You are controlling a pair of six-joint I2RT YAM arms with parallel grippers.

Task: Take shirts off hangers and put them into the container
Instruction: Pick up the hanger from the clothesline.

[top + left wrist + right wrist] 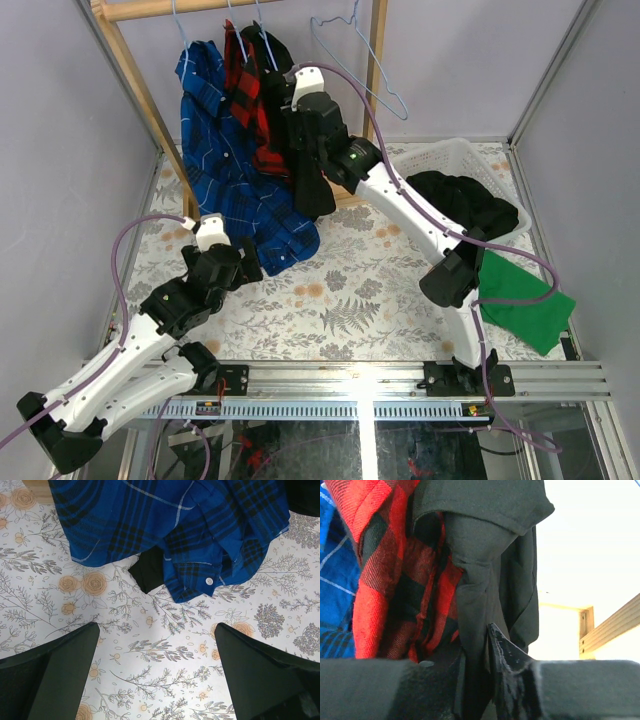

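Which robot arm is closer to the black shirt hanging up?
Right. The right pincer pinches the black shirt; the left pincer hangs open over the table by the blue plaid shirt.

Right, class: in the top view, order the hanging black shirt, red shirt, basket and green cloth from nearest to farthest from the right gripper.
1. Black shirt: hanging, in the jaws.
2. Red shirt: just left.
3. Basket: to the right.
4. Green cloth: far right, on the table.
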